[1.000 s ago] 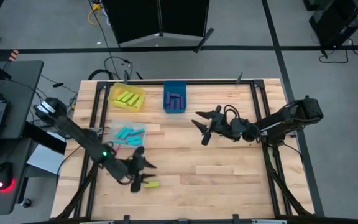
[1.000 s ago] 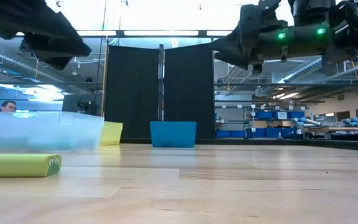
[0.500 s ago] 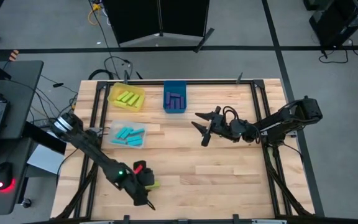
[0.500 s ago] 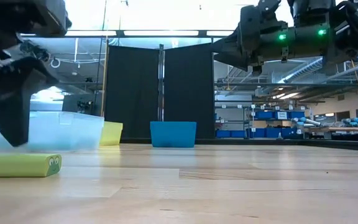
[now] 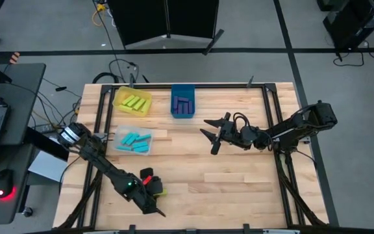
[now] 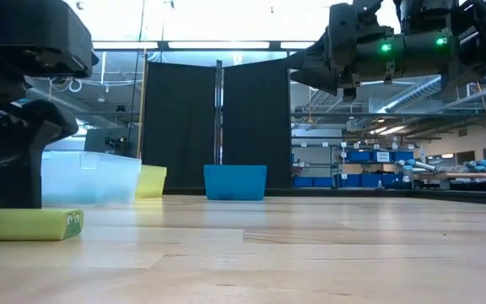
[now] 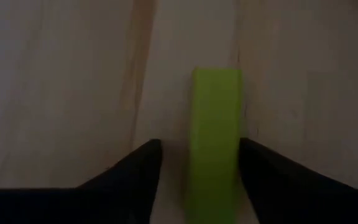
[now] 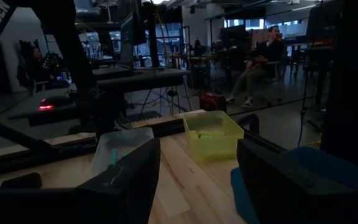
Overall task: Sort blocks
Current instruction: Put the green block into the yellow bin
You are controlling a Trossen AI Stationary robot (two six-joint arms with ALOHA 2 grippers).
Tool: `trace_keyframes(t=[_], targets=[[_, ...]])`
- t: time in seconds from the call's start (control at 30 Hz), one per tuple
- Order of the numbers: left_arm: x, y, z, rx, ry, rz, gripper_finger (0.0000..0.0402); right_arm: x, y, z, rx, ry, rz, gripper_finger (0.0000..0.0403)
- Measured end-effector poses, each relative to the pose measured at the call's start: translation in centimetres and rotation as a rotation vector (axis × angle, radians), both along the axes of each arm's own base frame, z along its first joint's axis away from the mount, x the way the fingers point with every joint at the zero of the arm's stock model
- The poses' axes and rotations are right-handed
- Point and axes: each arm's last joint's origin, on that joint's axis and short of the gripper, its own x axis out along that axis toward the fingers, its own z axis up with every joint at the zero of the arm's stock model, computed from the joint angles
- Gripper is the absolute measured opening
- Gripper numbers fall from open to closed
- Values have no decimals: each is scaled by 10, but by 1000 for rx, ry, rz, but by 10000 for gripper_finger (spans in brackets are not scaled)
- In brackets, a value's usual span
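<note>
Near the front-left edge of the tabletop (image 5: 239, 182), lowered since a second ago: left gripper (image 5: 153, 190), then hovering beside the lone lime block (image 5: 157, 191), now down over it and turned to line up with it. Half a second ago already close; since then only settled lower, one dark finger (image 6: 13, 160) planted just behind the block in the low view. Seen past the wrist, straddling the block (image 7: 215, 143), fingers spread with a gap on the left side only, nothing clamped. Lying flat on the wood, long axis running away between the two fingers, one short end showing a small printed mark in the low view.

Unmoved across all three moments: right gripper (image 5: 213, 134), held above mid-tabletop well clear of the blocks, fingers apart and empty.

Along the far side, sorted already: lime blocks in the yellow bin (image 5: 132, 103), dark purple ones in the blue bin (image 5: 183, 104), teal ones in the clear bin (image 5: 135, 141) nearer the left arm.

Block: smooth, matte, rectangular bar with rounded edges. Bins: thin plastic, shallow, squarish. Tabletop: pale planked wood, framed by dark rails.
</note>
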Motion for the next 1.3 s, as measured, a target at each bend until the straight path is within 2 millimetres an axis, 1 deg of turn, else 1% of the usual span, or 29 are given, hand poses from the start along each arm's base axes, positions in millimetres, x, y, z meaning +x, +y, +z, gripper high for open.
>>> trace_keyframes(t=[0.17,0.23,0.37,0.53,0.63,0.77,0.9,1.0,1.07,1.17,1.3], targets=[[1,0,1,3,-5,-18,136,0,0,0,3,-1,-9,225],[1,0,1,2,-5,-18,108,0,0,0,3,-1,-11,225],[2,-1,2,10,-23,-37,106,0,0,0,13,-5,-10,225],[10,-6,12,58,-59,-118,106,0,0,0,13,-5,-10,225],[20,-6,31,74,-163,-136,106,0,0,0,12,-5,-11,225],[28,6,58,142,-309,-109,106,0,0,0,10,-4,-11,225],[34,29,94,224,-471,11,106,0,0,0,7,-5,-11,225],[30,54,114,360,-522,150,106,0,0,0,0,-4,-11,225],[26,75,127,441,-534,259,106,0,0,0,0,-4,-12,225],[18,111,143,514,-526,423,106,0,0,0,0,-5,-11,225],[10,159,153,546,-503,613,106,0,0,0,0,-5,-11,225]])
